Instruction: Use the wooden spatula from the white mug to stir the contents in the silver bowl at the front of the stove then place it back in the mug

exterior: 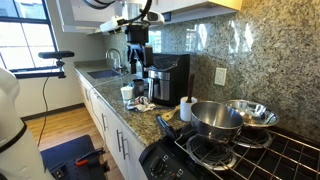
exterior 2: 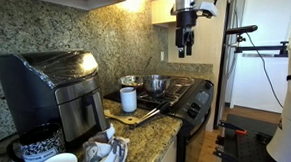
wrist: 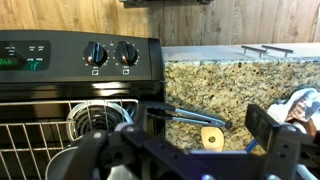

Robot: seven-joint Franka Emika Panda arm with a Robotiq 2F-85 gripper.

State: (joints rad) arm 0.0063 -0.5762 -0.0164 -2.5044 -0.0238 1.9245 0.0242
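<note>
My gripper (exterior 2: pixel 187 44) hangs open and empty, high above the counter beside the black stove (exterior 2: pixel 186 89); it also shows in an exterior view (exterior: pixel 138 38). In the wrist view its fingers (wrist: pixel 185 160) are spread wide. The white mug (exterior: pixel 186 108) stands on the counter next to the stove and also shows in an exterior view (exterior 2: pixel 128 99). The deep silver bowl (exterior: pixel 215 118) sits on the stove's front grate. A wooden spatula end (wrist: pixel 211 137) lies on the granite below the gripper; the rest of it is hidden. No spatula shows in the mug.
A shallower shiny steel bowl (exterior: pixel 252 112) sits behind the deep one. Dark tongs (wrist: pixel 190 117) lie on the counter next to the wooden end. A black air fryer (exterior: pixel 165 78) and a small white cup (exterior: pixel 127 93) stand further along the counter. Cabinets hang overhead.
</note>
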